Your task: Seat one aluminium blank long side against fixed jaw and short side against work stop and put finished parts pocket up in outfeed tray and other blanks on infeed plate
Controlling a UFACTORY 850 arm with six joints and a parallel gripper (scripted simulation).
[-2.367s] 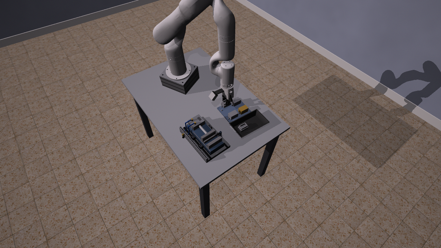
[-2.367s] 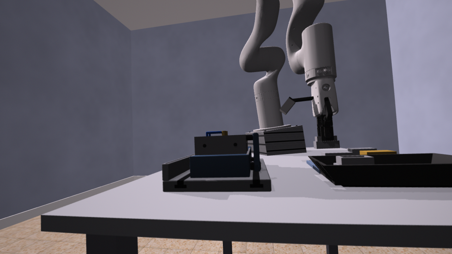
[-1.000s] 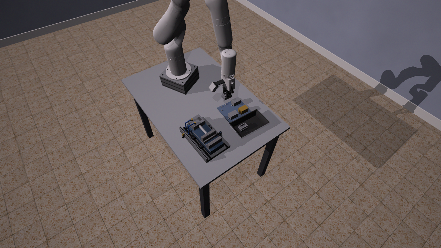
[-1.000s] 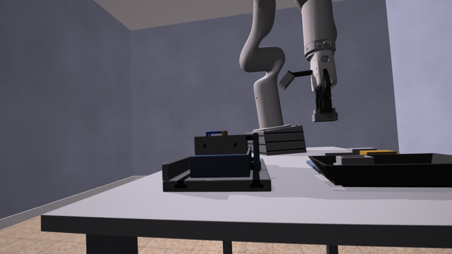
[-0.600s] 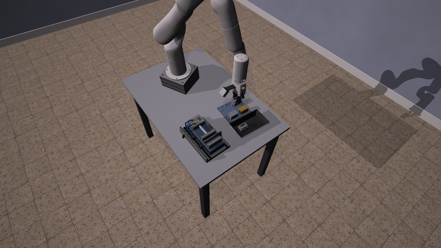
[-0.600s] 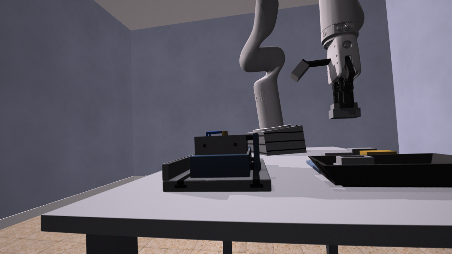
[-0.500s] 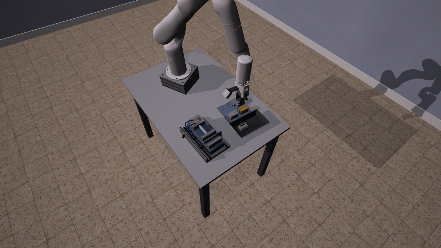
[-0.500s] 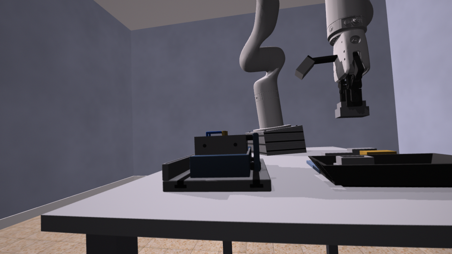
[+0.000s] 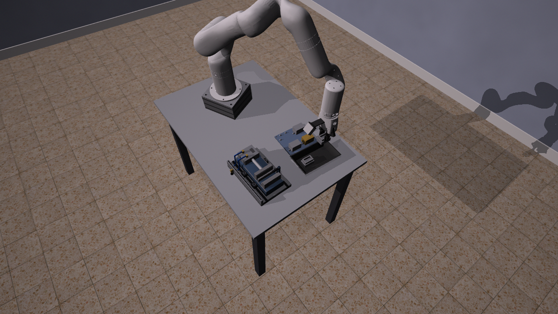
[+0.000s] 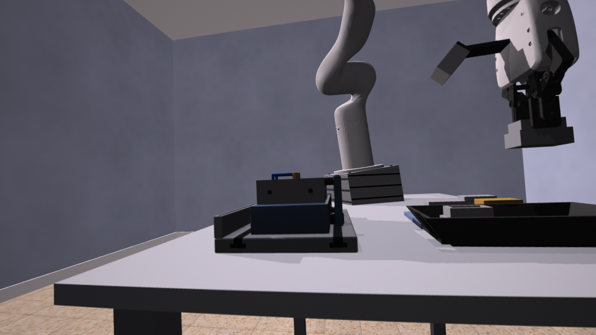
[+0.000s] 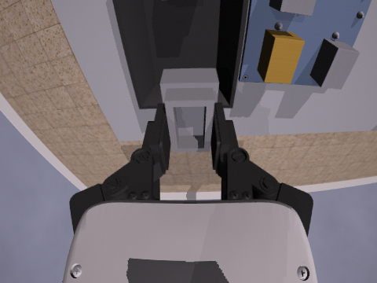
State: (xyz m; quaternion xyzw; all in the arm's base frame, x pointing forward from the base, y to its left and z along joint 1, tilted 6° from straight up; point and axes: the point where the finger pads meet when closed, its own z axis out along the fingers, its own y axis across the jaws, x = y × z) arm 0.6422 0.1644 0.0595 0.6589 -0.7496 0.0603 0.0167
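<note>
My gripper (image 11: 190, 117) is shut on a grey finished part (image 11: 190, 110) with a pocket in its top. It holds the part level in the air (image 10: 537, 135), above the end of the black outfeed tray (image 9: 316, 157) nearer the table's edge and beside the infeed plate. The blue infeed plate (image 9: 296, 138) carries a brass blank (image 11: 281, 56) and two aluminium blanks (image 11: 332, 63). The vise (image 9: 257, 172) stands apart to the left, and I see no blank in its opening.
The tray's raised black walls (image 10: 508, 223) stand under the held part. Small pins stick up from the infeed plate (image 11: 309, 21). The arm's base (image 9: 226, 99) is at the far end of the table. The table's edge runs close behind the tray.
</note>
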